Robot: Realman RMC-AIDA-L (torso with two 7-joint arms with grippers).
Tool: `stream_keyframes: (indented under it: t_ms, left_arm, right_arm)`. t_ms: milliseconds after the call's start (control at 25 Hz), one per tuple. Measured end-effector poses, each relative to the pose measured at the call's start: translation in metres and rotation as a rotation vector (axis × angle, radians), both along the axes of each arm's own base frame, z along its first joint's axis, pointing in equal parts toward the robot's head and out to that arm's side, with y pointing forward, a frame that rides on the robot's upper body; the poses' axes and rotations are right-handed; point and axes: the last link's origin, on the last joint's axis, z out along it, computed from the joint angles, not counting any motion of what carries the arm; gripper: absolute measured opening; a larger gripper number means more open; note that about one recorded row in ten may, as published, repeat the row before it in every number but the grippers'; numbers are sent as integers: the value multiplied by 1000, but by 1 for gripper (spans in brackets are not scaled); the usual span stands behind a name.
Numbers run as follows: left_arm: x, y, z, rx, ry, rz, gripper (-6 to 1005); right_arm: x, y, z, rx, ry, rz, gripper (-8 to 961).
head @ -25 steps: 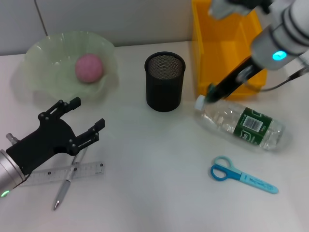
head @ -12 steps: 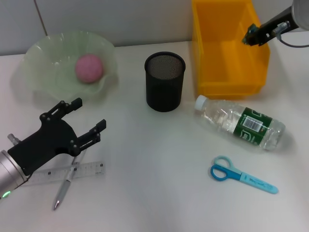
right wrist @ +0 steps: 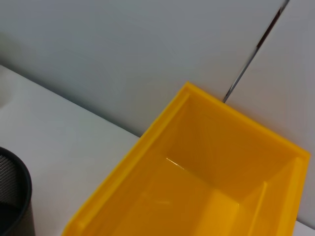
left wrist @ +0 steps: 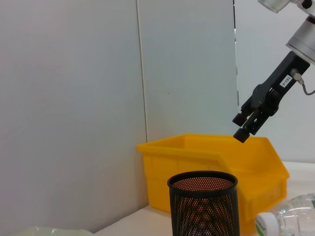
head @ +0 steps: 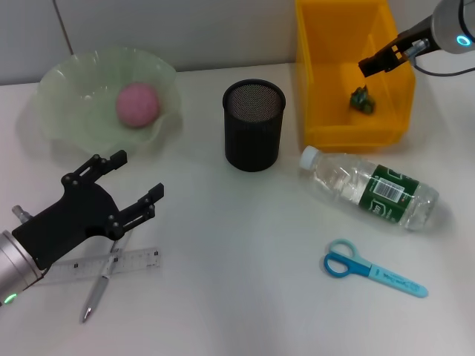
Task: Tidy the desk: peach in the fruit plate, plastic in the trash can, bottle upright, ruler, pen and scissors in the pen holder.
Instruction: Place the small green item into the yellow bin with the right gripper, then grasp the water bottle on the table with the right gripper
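right gripper point(head: 369, 65) over bin point(head: 318, 67), jaws fairly open, empty; one plastic scrap point(head: 362, 99) below them. left gripper point(head: 128, 183) spread wide above one ruler point(head: 141, 259), one pen point(head: 97, 291).

Bright even light, soft shadows, sharp focus throughout.

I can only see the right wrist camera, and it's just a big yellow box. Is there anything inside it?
Observer: Yes. In the head view a small green scrap lies on the floor of the yellow bin.
Operator: Where's my right hand, then?
Observer: The right gripper hangs above the bin, near its right wall, higher than the scrap.
Operator: And the other hand?
Observer: The left gripper is open at the near left of the desk, just above the ruler and pen.
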Motion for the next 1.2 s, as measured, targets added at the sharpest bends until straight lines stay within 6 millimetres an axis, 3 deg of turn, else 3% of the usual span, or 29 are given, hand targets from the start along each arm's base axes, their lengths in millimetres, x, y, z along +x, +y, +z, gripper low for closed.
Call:
stream_keyframes:
  t_ms: [200, 400, 520, 720, 1200]
  left_arm:
    - [0, 0, 0, 2, -3, 0, 812]
    - [-1, -2, 0, 5, 0, 1, 812]
    - [-1, -2, 0, 5, -1, 0, 813]
    - [-2, -2, 0, 6, 2, 1, 813]
    - [1, 0, 0, 2, 0, -5, 812]
  right_arm:
    - [-8, -5, 5, -4, 11, -5, 847]
    - [-21, -22, 9, -55, 28, -58, 847]
    - [-27, -43, 4, -176, -3, -128, 848]
    - [-26, -57, -5, -274, -39, -174, 848]
    - [-15, -68, -26, -452, -93, -209, 847]
